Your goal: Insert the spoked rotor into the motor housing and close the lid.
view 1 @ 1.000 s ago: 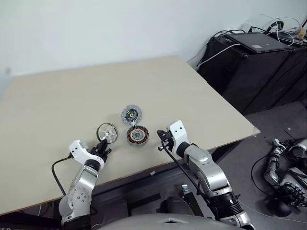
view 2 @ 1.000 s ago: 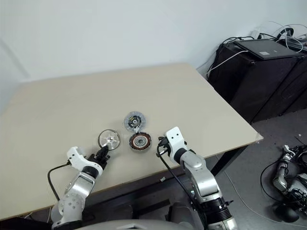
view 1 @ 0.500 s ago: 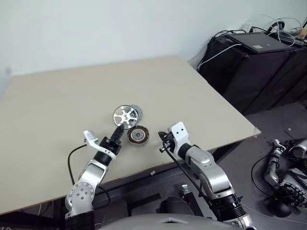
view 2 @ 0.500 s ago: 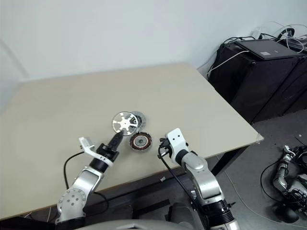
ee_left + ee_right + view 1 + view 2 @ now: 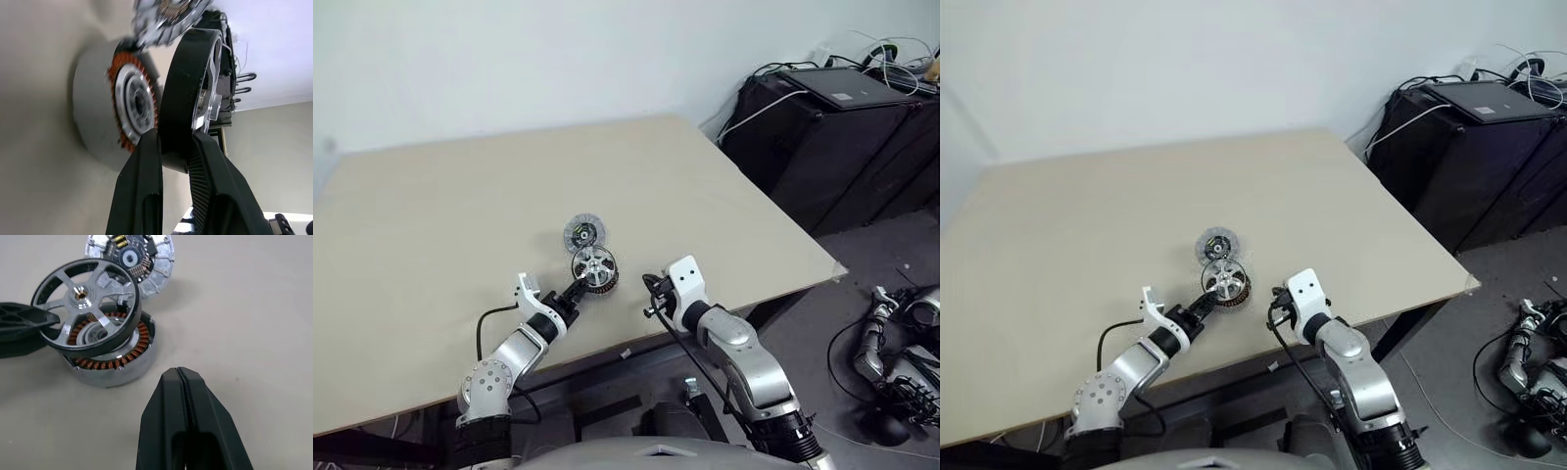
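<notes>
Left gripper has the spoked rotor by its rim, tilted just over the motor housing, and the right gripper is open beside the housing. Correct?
Not quite: the right gripper is shut, fingers pressed together, as the right wrist view shows, and it holds nothing. The rest stands: the left gripper pinches the spoked rotor by its dark rim, tilted just above the motor housing.

a beige table (image 5: 460, 206) stands before a pale wall (image 5: 509, 59). beside it, a black cabinet (image 5: 832, 147) carries a dark laptop (image 5: 842, 86) and loose white cables (image 5: 891, 49). more tangled cables (image 5: 891, 362) lie on the grey floor (image 5: 822, 284).
</notes>
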Robot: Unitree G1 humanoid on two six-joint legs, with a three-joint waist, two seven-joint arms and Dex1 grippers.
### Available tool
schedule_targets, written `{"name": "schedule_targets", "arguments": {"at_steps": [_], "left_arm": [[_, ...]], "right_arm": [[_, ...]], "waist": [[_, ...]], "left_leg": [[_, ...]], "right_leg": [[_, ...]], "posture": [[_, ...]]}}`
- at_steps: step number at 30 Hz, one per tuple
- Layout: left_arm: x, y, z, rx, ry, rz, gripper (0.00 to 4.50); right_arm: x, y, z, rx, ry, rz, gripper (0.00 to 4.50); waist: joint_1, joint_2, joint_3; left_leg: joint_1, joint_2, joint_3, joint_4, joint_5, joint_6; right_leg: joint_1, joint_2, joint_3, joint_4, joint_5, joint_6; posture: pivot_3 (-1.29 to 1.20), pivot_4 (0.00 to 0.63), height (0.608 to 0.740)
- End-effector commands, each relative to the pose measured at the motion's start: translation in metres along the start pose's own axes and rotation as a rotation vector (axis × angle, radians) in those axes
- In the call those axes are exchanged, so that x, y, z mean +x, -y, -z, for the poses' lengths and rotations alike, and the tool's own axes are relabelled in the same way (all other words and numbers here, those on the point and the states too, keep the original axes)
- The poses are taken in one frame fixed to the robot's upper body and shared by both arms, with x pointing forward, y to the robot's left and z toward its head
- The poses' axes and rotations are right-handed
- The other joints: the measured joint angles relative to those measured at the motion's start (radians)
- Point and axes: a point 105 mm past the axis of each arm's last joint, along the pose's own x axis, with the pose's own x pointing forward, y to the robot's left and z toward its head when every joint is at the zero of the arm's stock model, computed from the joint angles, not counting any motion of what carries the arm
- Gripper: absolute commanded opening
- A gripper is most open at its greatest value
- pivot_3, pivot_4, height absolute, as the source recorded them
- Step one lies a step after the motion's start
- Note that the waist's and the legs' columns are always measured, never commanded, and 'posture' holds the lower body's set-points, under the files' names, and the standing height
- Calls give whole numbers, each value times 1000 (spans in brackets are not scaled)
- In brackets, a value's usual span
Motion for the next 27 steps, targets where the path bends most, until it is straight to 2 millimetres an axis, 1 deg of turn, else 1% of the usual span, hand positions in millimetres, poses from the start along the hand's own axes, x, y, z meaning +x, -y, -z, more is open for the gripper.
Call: {"name": "schedule_targets", "arguments": {"at_steps": [1,6,10,15,17,23,27], "left_arm": [[5,10,5,-22,-24,38,408],[5,9,8,-27,-30,28,408],[5,5,5,-26,-18,11,408],[6,6,2,-31,4,12,408],[7,7,1,-34,7,14,1150],[10,10,0,-27,11,28,3017],[5,19,-5,-1,27,65,3017]], "right_arm": [[-3,1,-17,-18,60,10,0],[-4,3,-17,-20,60,17,0],[-4,3,-17,-22,59,17,0],[-2,2,-17,-24,59,10,0],[-2,1,-17,-25,59,9,0],[-2,2,-17,-24,60,9,0],[-2,2,-17,-23,61,11,0]], "waist": [[0,0,0],[1,0,0],[2,0,0],[2,0,0],[2,0,0],[2,1,0],[1,1,0]], "left_leg": [[0,0,0,0,0,0],[0,0,0,0,0,0],[0,0,-1,0,0,0],[0,0,-1,0,0,0],[0,0,-1,0,0,0],[2,0,-1,0,0,0],[2,0,-1,0,0,0]], "right_leg": [[0,0,0,0,0,0],[0,0,0,0,0,0],[0,0,0,0,0,0],[0,0,0,0,0,0],[0,0,0,0,0,0],[0,0,-1,0,0,0],[-1,0,-3,-1,0,0]], "posture": [[0,0,740],[0,0,740],[0,0,740],[0,0,740],[0,0,740],[0,0,740],[0,0,740]]}}
